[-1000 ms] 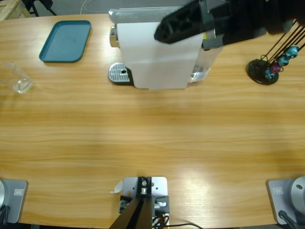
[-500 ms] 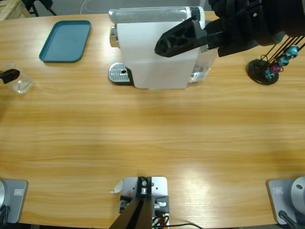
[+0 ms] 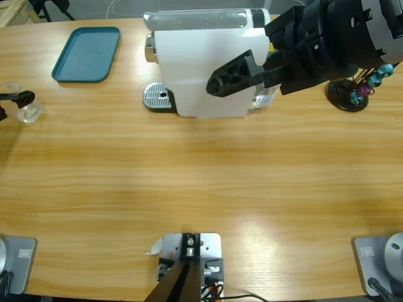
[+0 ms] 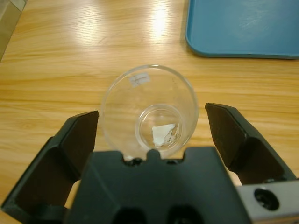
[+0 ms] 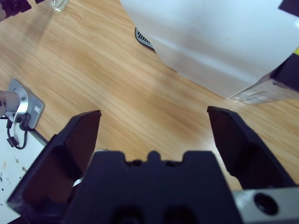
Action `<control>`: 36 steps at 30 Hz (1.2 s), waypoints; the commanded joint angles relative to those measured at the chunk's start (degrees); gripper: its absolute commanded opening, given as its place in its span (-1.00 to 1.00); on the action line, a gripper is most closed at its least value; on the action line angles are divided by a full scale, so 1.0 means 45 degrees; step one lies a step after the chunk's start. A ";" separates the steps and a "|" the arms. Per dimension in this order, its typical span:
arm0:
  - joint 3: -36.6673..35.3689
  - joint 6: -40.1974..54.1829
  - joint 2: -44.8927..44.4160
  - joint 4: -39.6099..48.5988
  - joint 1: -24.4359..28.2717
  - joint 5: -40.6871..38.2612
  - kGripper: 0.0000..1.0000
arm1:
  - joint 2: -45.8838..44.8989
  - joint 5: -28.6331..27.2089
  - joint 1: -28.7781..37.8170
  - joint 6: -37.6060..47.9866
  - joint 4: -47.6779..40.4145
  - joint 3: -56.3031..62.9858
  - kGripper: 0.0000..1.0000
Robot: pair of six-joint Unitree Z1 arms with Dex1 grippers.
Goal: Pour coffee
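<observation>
A clear empty glass (image 3: 26, 108) stands near the table's left edge. My left gripper (image 3: 11, 105) comes in from that edge and is open. In the left wrist view the glass (image 4: 148, 112) sits between the two black jaws of the left gripper (image 4: 152, 115), with a gap on each side. The white coffee machine (image 3: 201, 69) stands at the back middle, its metal drip tray (image 3: 157, 96) on its left. My right gripper (image 3: 220, 82) hangs open in front of the machine. The right wrist view shows the right gripper (image 5: 154, 116) over bare wood with the machine (image 5: 215, 37) above it.
A teal tray (image 3: 86, 53) lies at the back left, just beyond the glass. A black capsule stand (image 3: 349, 93) with coloured capsules stands at the back right, under the right arm. The machine's clear water tank (image 3: 267, 94) is on its right side.
The left gripper has come in from the left edge and now has its jaws around the glass. The right arm has come down a little in front of the machine.
</observation>
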 commanded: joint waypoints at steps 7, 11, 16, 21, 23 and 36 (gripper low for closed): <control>0.0984 -0.0221 0.2418 -0.2751 0.0168 -0.0051 0.67 | 0.0530 0.0129 0.0121 0.0224 -0.0060 -0.0098 1.00; 0.1406 -0.0205 0.2828 -0.3990 0.0160 -0.0125 0.26 | 0.0491 0.0149 0.0121 0.0240 -0.0060 0.0035 1.00; 0.1702 -0.0100 0.2840 -0.4341 0.0097 -0.0141 -0.12 | 0.0510 0.0168 0.0121 0.0329 -0.0079 0.0062 1.00; 0.1925 0.0088 0.2285 -0.4638 -0.0332 -0.0594 -0.55 | 0.0495 0.0141 0.0121 0.0345 -0.0052 0.0132 1.00; 0.1878 0.0525 0.1485 -0.4646 -0.0368 -0.1379 -0.63 | 0.0315 0.0001 0.0121 0.0204 0.0202 0.0023 1.00; -0.1005 0.9260 -0.1418 0.1655 0.0683 -1.1441 -1.00 | -0.3369 -0.0281 0.0121 -0.1147 0.1601 0.0554 1.00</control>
